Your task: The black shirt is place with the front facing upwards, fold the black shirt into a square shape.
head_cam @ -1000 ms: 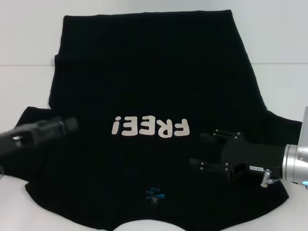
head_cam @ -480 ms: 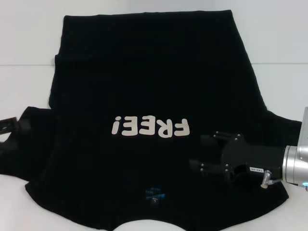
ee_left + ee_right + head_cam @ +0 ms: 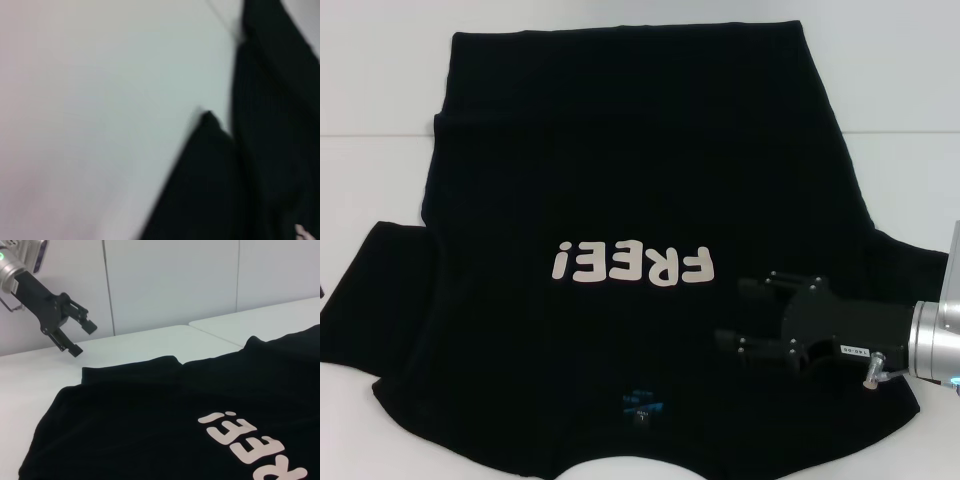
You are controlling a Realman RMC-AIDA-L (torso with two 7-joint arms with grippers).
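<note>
Clearly the fold has not begun: the black shirt (image 3: 620, 250) lies spread front-up across the white table (image 3: 900, 90), filling most of the head view from the upper middle down to the bottom edge, both sleeves out flat at the lower left and lower right, no edge turned over. By my reading, every fold toward a square is still to come. The cream "FREE!" lettering (image 3: 632, 265) sits just below the frame's centre, reading upside down, with the small blue neck label (image 3: 642, 403) beneath it near the bottom.

No containers appear anywhere.

The right gripper (image 3: 738, 313) hovers over the cloth at the lower right of the head view, fingers apart, holding nothing. The left gripper (image 3: 80, 338) shows only in the upper left of the right wrist view, raised above the table beyond the shirt's sleeve, its fingers spread and empty.
</note>
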